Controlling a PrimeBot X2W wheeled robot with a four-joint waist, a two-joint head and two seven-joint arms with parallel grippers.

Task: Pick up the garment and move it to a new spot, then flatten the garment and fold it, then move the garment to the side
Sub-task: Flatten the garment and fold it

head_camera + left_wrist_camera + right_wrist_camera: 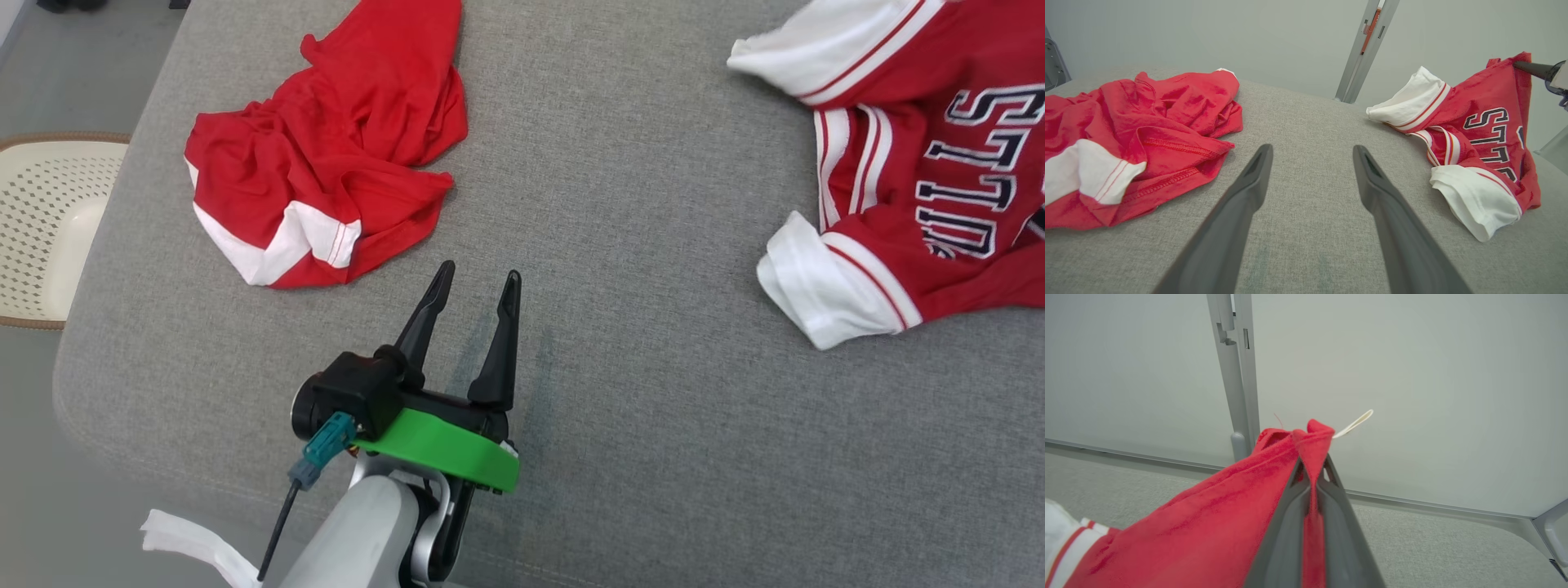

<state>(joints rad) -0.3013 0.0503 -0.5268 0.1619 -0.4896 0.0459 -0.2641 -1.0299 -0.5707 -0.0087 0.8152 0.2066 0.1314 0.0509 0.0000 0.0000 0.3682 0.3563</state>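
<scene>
A crumpled red shirt [326,155] lies on the grey table [612,245], at 11 o'clock from the left end effector [480,271], which is released and empty. At 2 o'clock lies the jersey [922,171], one edge lifted and pinched by the clenched right end effector [1312,463]. A basket [49,220] sits beside the table at 9 o'clock.

The left gripper [478,278] is held low over the grey padded surface [653,457] near its front edge, on a pale forearm [359,531] that comes up from below. Its two dark fingers [1241,204] point away from the robot and stand spread apart with nothing between them. The right gripper [1313,462] is held up off the surface, its fingers pressed together on a pinch of the red jersey [1208,522].
</scene>
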